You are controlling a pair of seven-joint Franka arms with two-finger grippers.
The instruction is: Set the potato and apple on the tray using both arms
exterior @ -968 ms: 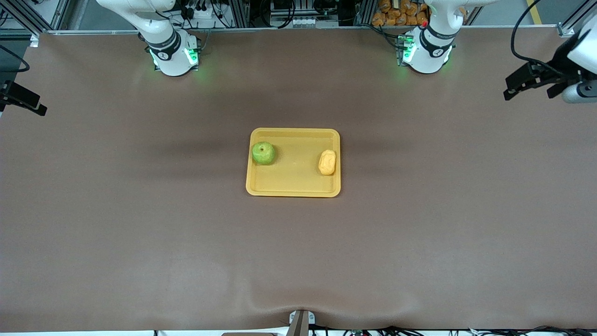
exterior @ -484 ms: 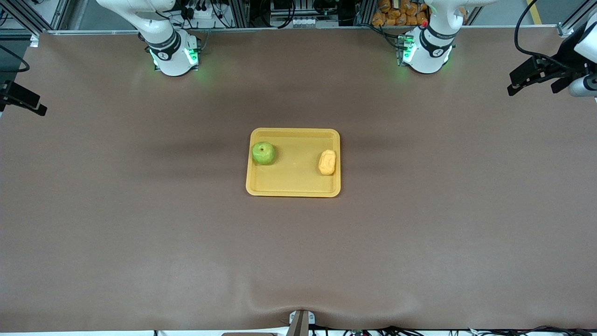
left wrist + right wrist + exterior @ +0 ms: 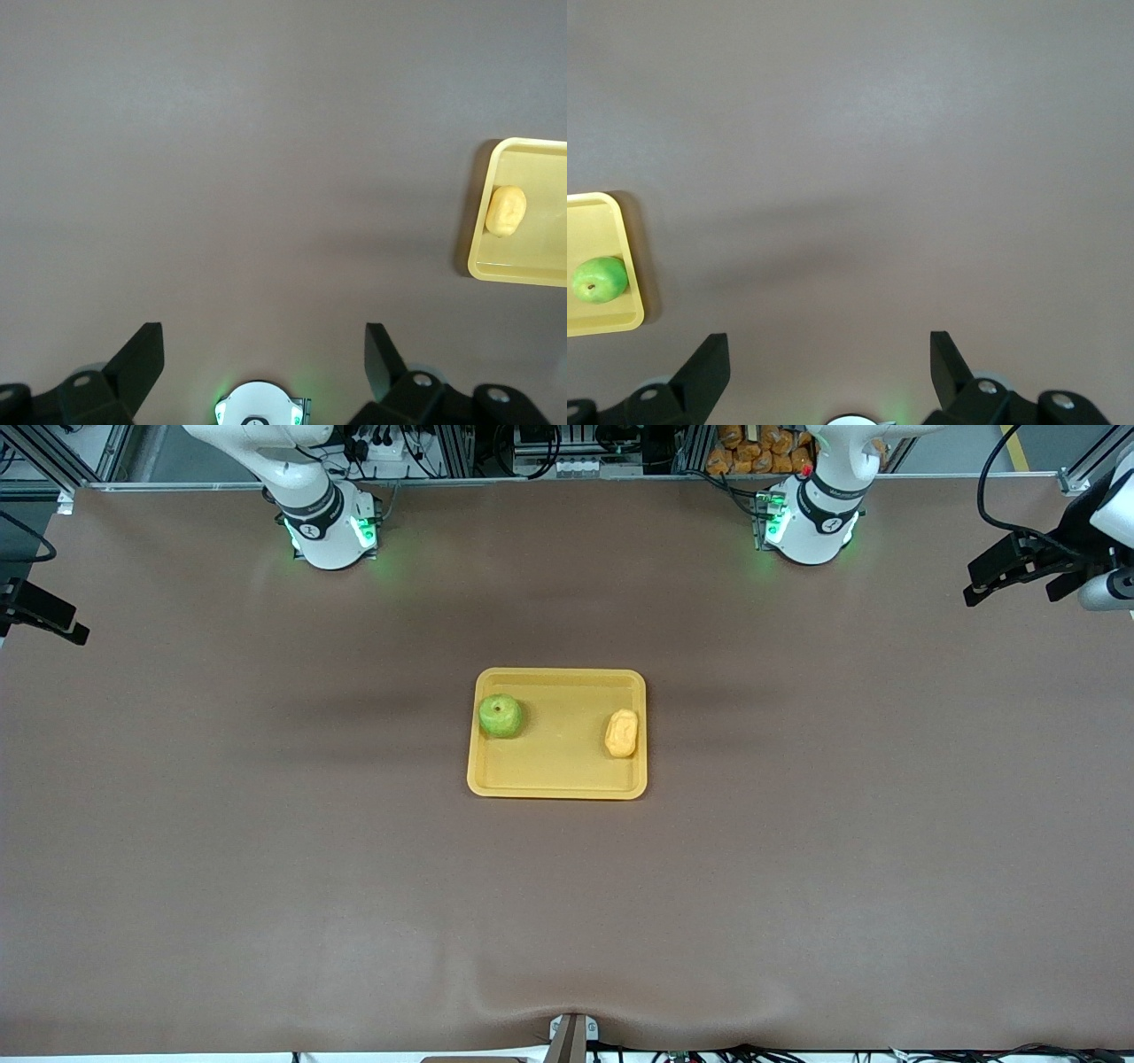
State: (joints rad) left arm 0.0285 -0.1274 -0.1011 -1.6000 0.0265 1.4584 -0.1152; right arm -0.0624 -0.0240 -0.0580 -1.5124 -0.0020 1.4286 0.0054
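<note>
The yellow-orange tray [image 3: 558, 790] lies mid-table. The green apple [image 3: 500, 716] sits in it at the right arm's end, and the yellow potato [image 3: 622, 733] sits in it at the left arm's end. My left gripper [image 3: 979, 589] is open and empty, raised over the left arm's end of the table, well apart from the tray. My right gripper [image 3: 62, 624] is open and empty over the right arm's end. In the left wrist view the left gripper [image 3: 263, 336] sees the potato [image 3: 506, 211] in the tray [image 3: 523, 270]. In the right wrist view the right gripper [image 3: 827, 341] sees the apple [image 3: 600, 280] in the tray [image 3: 602, 323].
The brown table mat [image 3: 266, 850] covers the whole table, with a slight ripple at its front edge. The right arm's base [image 3: 330, 531] and the left arm's base [image 3: 811, 522] stand along the table's back edge. Cables and racks lie past that edge.
The left gripper has drawn slightly farther toward its end of the table. The right gripper, tray, apple and potato have not moved.
</note>
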